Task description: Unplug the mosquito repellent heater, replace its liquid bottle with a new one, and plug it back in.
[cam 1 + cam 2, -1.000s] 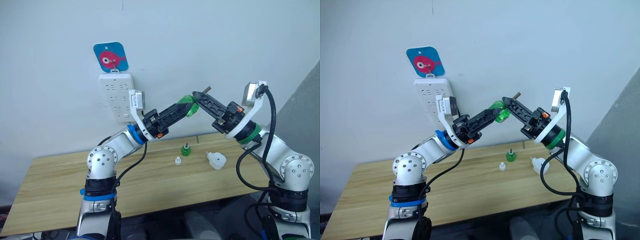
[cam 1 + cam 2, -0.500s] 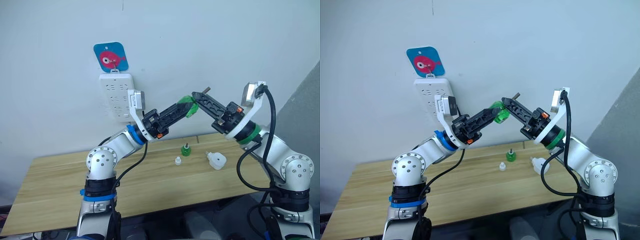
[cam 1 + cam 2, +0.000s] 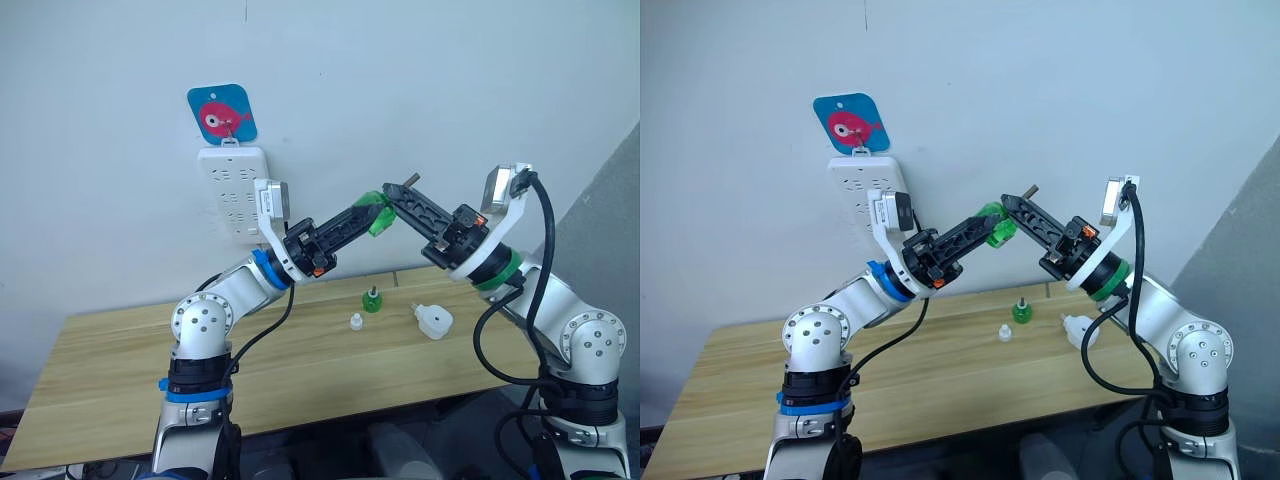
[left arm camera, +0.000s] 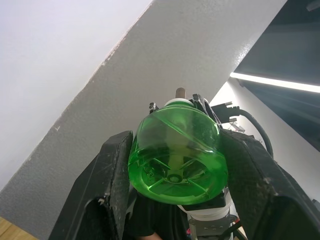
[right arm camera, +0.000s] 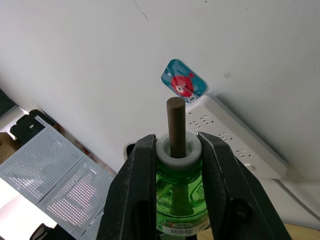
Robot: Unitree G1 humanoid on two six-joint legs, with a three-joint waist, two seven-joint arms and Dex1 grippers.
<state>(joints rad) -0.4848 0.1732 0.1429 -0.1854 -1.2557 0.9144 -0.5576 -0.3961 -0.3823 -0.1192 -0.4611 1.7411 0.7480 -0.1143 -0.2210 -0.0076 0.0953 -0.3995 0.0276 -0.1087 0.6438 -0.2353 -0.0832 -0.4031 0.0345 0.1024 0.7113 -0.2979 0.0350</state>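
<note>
On the worktop [image 3: 150, 350] lie three small things: one white mosquito repellent heater [image 3: 433, 321], one small green bottle [image 3: 371, 299] and one white cap [image 3: 355, 321]. Above them, both pincers meet on one green liquid bottle [image 4: 175, 156]: the left pincer [image 3: 366, 214] pinches its body, the right pincer [image 5: 172, 150] its white neck below the brown wick [image 5: 175, 125]. Behind, one white power strip [image 3: 234, 193] hangs under a fish tag [image 3: 221, 114].

No legible text; green bottle [image 5: 176, 200] carries small label strip, print too small to read.

a plain test room: bare white wall [image 3: 420, 80], wooden table [image 3: 120, 360], pegboard panels [image 5: 65, 190]
</note>
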